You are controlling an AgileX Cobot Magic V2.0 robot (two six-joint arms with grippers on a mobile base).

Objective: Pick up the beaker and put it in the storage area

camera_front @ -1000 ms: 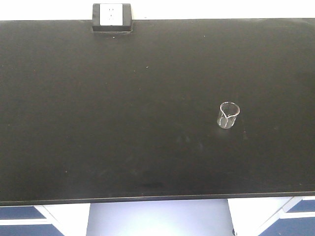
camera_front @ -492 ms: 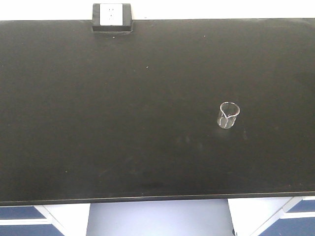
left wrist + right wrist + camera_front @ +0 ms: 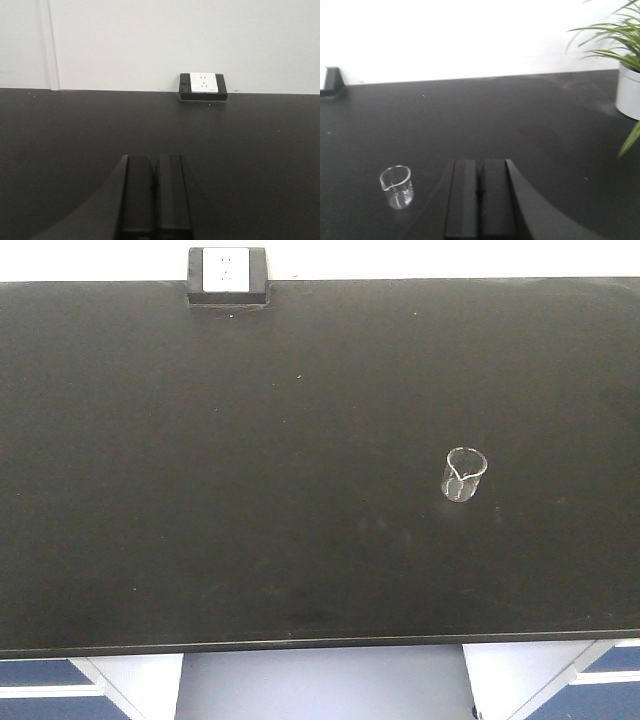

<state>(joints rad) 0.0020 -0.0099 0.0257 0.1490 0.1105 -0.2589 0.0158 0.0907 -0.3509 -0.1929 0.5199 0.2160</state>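
black benchtop [image 3: 250,440] with the beaker [image 3: 464,475] upright, right of centre.

left gripper [image 3: 155,165] fingers pressed together, right gripper [image 3: 479,167] likewise

1. You have the beaker [image 3: 464,475] standing upright on the storage area [image 3: 250,460], well right of and in front of the socket box [image 3: 228,275].
2. The socket box sits at the bench's back edge.
3. A potted plant [image 3: 625,65] stands far right of the beaker, further back.
4. Your right gripper [image 3: 480,197] is well short of the beaker, to its right.
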